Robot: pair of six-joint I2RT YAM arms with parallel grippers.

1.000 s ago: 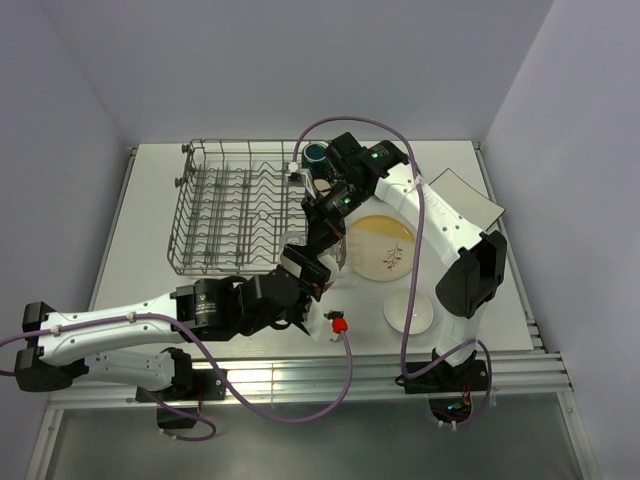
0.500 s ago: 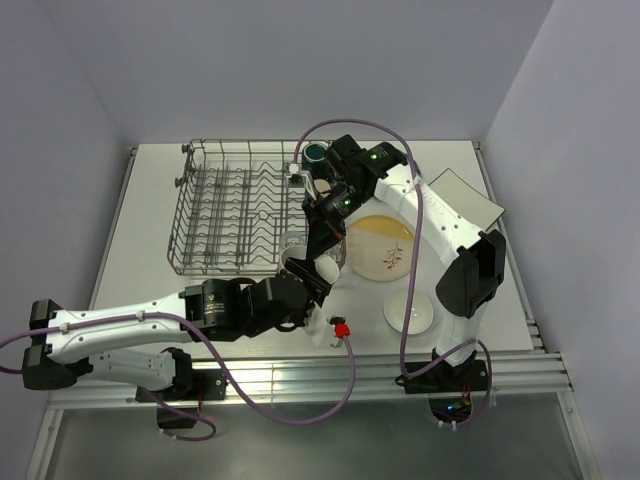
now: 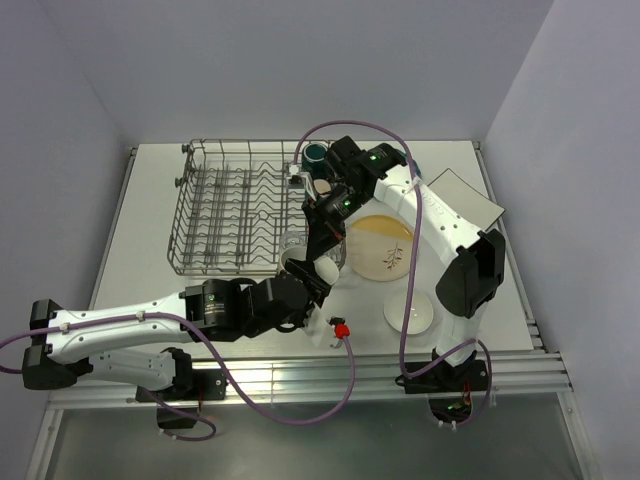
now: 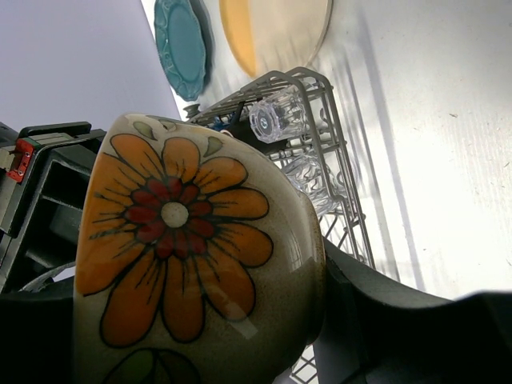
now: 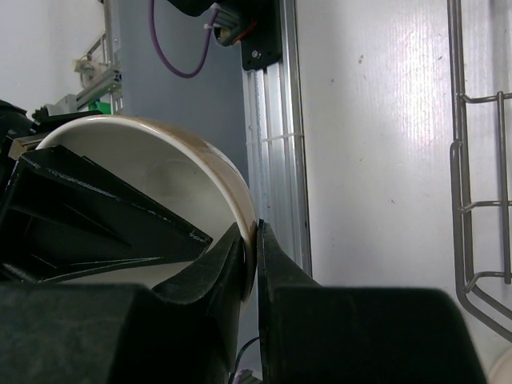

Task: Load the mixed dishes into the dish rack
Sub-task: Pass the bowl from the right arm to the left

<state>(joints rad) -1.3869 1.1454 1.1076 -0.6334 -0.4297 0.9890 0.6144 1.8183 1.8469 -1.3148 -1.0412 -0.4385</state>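
Observation:
A cream bowl with an orange flower [image 4: 184, 232] hangs above the table just off the front right corner of the grey wire dish rack [image 3: 235, 215]. It shows as a pale shape in the top view [image 3: 320, 268]. My left gripper [image 3: 305, 278] is shut on it, with one finger [image 4: 384, 320] across the bowl's mouth. My right gripper [image 5: 255, 236] is shut on the bowl's rim [image 5: 160, 168] from the other side. Two clear glasses [image 4: 276, 120] stand in the rack's near corner.
A yellow-cream plate with a leaf sprig [image 3: 385, 250] lies right of the rack, and a teal plate [image 4: 182, 48] lies beside it. A white dish [image 3: 410, 312] sits near the front right. A teal-lined mug [image 3: 316, 153] and a white square plate [image 3: 465, 195] are at the back.
The left gripper closed on the bowl, which now shows pale between the two grippers. Over the last half second almost nothing moved.

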